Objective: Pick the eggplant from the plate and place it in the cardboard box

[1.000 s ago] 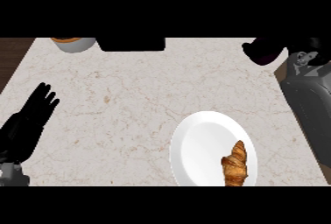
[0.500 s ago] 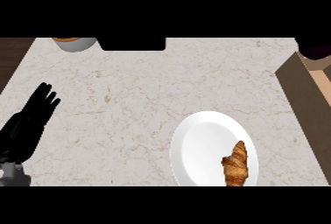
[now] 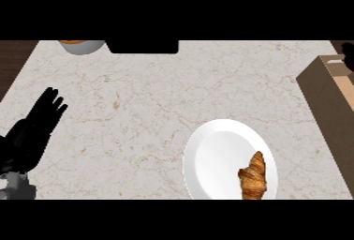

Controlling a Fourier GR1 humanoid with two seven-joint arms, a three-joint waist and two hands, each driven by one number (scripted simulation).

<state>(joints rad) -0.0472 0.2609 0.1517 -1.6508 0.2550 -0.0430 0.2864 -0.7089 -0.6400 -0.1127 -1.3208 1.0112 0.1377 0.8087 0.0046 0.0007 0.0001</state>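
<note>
A white plate [image 3: 217,159] lies at the lower middle of the counter, with a brown croissant [image 3: 253,176] on its right side; no eggplant shows on it. The cardboard box [image 3: 326,93] stands at the right edge. Above the box, a dark sliver [image 3: 348,48] at the picture's border is all that shows of my right hand; the eggplant itself cannot be made out. My left hand [image 3: 33,132] rests open at the far left, fingers pointing up, away from the plate.
A grey bowl [image 3: 81,46] with something orange in it sits at the back left. A black object [image 3: 143,46] lies along the back edge next to it. The marble counter [image 3: 152,103] ends at a dark strip on the left.
My right hand, carrying a dark thing, has moved right from the back of the counter to the picture's border above the box. The box now shows more fully. The left hand stayed still.
</note>
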